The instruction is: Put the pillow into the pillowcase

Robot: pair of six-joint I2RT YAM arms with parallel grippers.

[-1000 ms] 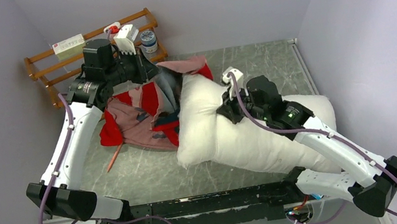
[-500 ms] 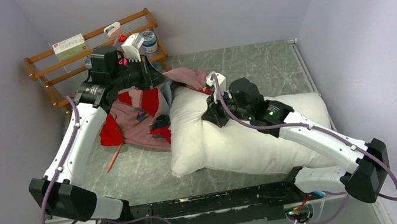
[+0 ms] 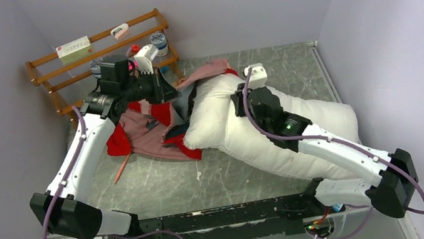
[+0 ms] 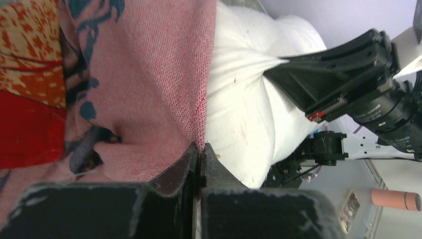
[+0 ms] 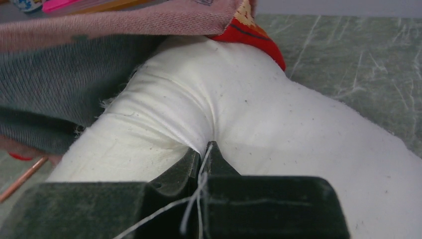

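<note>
Left gripper (image 4: pixel 200 148) is clamped tight on the pillowcase (image 4: pixel 149 74) at its woven pink hem. Right gripper (image 5: pixel 201 148) pinches a puckered fold of the pillow (image 5: pixel 278 124), plump, white and speckled, lying across the table's (image 3: pixel 162 184) right half, far end under the hem.

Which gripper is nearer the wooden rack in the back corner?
Left. The left gripper sits just in front of the wooden rack, pinching the pillowcase edge; the right gripper is farther right, clamped on the pillow.
</note>
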